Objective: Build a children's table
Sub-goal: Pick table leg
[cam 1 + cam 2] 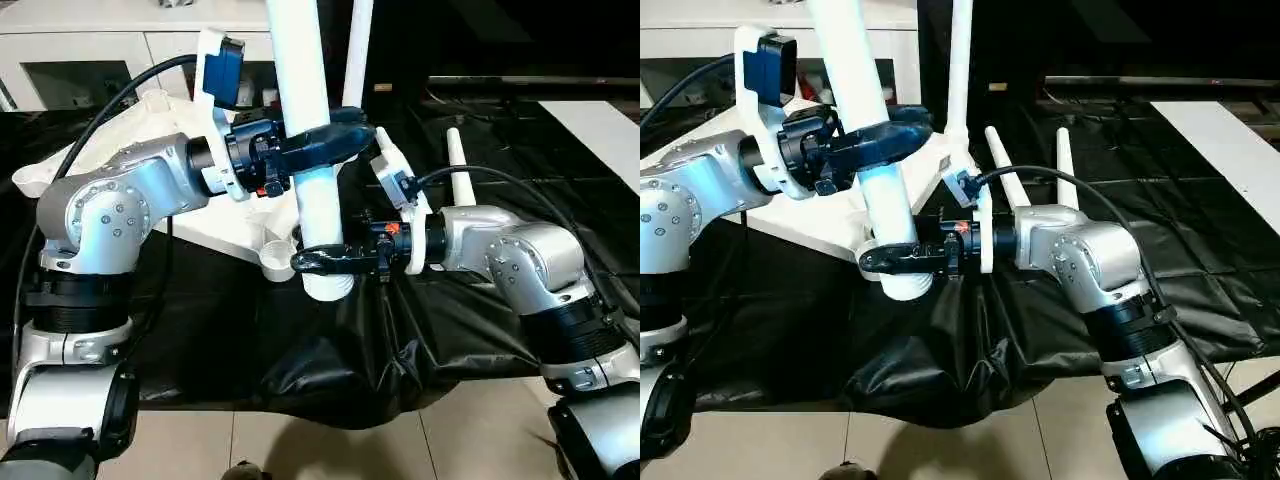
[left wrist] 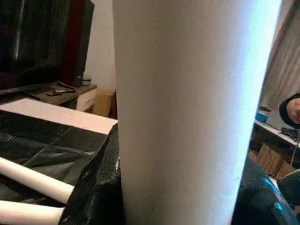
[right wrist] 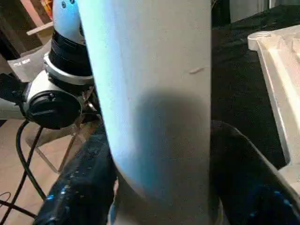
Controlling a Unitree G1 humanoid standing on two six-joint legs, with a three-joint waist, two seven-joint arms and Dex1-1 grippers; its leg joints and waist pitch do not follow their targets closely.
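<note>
Both the left gripper [image 1: 335,135] and right gripper [image 1: 325,260] clasp one upright leg [image 1: 305,110] (top cut off).

A plain white leg [image 1: 305,110] stands among black gripper fingers [image 1: 330,140], silver forearms [image 1: 130,195] and a glossy black sheet [image 1: 330,370], beside a white table top [image 1: 210,225] and, seemingly, pale beige floor tiles [image 1: 470,430].
</note>
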